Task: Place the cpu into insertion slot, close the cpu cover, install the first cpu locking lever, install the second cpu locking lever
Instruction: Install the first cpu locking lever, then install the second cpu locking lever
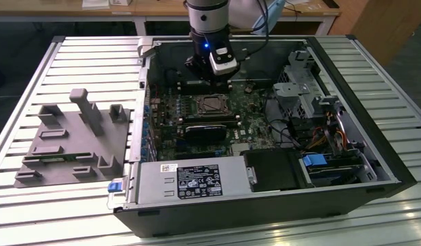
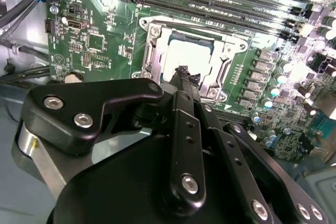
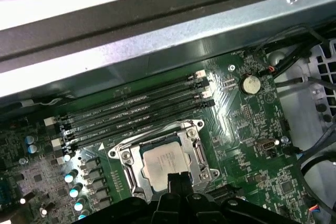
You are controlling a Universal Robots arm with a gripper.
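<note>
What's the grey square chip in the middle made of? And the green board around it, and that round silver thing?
The small flat square grey chip looks topped with dull metal: matte silver, soft glare. The green circuit board seems a hard, glossy coated laminate; light streaks across it. The round silver disc looks like smooth bare metal, pale and shiny.

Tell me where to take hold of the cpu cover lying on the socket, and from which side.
Probably the frame bar away from the memory slots, from straight above, pinching across its width. The cpu cover lies flat around the cpu, thin and low, and the slots crowd the other side.
</note>
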